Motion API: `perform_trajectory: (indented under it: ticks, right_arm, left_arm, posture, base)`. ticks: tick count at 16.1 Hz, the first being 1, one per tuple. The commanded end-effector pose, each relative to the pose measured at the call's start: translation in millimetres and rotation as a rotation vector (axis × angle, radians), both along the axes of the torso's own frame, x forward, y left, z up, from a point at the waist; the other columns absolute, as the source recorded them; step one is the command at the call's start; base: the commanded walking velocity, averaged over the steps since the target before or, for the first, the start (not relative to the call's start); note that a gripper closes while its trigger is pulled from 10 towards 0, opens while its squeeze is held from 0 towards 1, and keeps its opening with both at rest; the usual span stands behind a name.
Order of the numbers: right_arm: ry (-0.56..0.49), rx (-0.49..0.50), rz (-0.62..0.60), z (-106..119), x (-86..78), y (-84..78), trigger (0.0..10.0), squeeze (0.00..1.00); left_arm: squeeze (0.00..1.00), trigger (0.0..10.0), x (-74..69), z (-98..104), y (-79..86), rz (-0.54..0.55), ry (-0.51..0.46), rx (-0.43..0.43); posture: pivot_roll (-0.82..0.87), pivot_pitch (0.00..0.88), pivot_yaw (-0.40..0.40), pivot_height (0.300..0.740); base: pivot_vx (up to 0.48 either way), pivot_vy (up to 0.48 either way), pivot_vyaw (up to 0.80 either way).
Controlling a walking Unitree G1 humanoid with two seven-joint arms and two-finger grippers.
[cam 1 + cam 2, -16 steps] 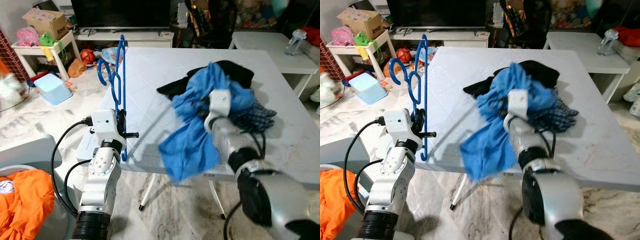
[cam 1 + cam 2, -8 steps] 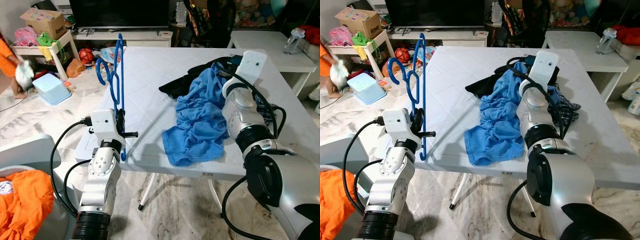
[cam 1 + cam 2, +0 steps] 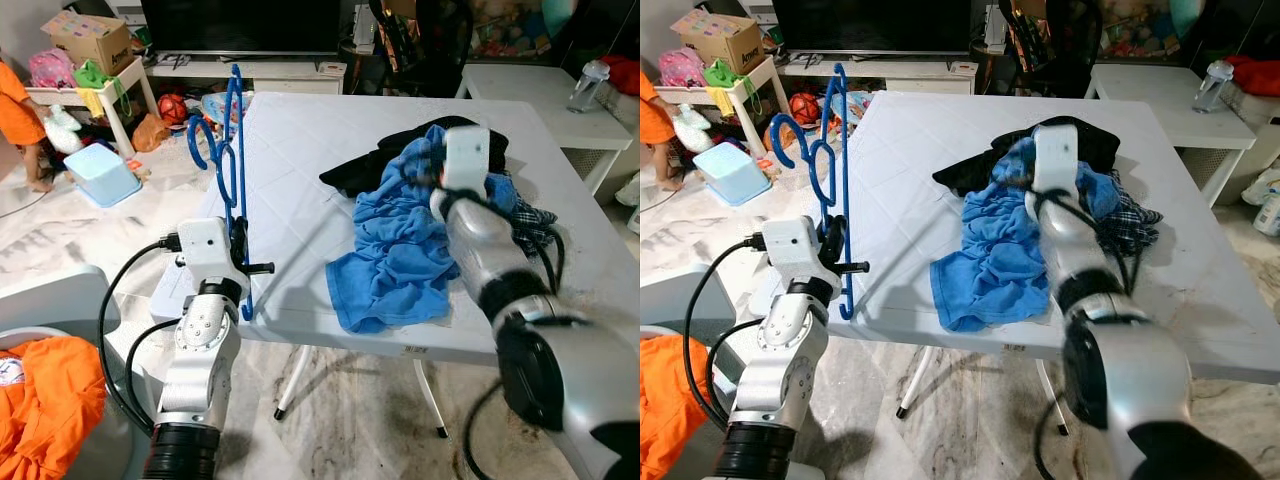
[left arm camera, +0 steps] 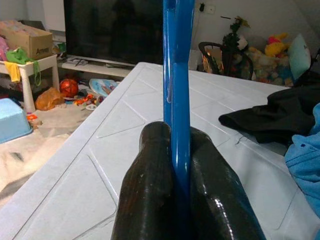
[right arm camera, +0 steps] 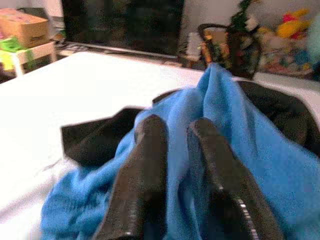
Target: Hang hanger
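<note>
Left wrist view shows the blue hanger [image 4: 176, 75] pinched upright between the left gripper [image 4: 176, 165]'s fingers, at the white table [image 3: 300, 180]'s near-left edge; the right gripper [image 5: 175, 150] nips blue cloth [image 3: 395, 255] on the clothes pile, its arm blurred; orange fabric [image 3: 45, 395] fills a grey bin [image 3: 60, 310].
</note>
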State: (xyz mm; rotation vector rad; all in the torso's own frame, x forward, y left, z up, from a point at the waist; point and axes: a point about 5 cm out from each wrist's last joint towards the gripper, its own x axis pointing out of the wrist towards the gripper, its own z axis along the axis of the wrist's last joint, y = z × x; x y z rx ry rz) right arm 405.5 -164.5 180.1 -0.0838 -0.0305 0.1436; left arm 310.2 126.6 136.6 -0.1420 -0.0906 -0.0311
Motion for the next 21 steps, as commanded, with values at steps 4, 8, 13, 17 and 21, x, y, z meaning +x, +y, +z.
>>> perform_trajectory:
  ticks: [4,8,13,17,21]
  right_arm:
    - [0.022,0.026,0.360,-16.8,-20.0,-15.8,10.0,1.00]
    - [0.194,-0.025,0.675,-55.6,-51.8,-26.5,10.0,1.00]
    - [0.362,-0.123,0.825,-82.3,-68.8,-19.8,10.0,1.00]
    - [0.406,-0.183,0.840,-89.8,-70.8,-12.1,10.0,1.00]
    - [0.436,-0.305,0.538,-96.9,-55.2,-11.7,10.0,1.00]
  left_arm:
    - [0.00,10.0,1.3,-5.1,-3.3,-0.013,0.025,0.004]
    - [0.00,10.0,2.6,-5.0,-6.7,-0.035,0.025,0.006]
    - [0.00,10.0,-0.5,-7.1,-2.0,-0.015,0.033,0.008]
    - [0.00,10.0,-0.4,-7.7,-1.4,-0.017,0.036,0.010]
    - [0.00,10.0,2.1,-6.1,-2.7,-0.023,0.032,0.010]
  posture:
    - [-0.08,0.000,-0.010,0.740]
    - [-0.09,0.000,0.002,0.740]
    - [-0.07,0.000,-0.011,0.740]
    - [-0.07,0.000,-0.002,0.740]
    - [-0.07,0.000,-0.002,0.740]
  base:
    - [0.000,0.000,0.00]
    - [0.000,0.000,0.00]
    - [0.000,0.000,0.00]
    - [0.000,0.000,0.00]
    - [0.000,0.000,0.00]
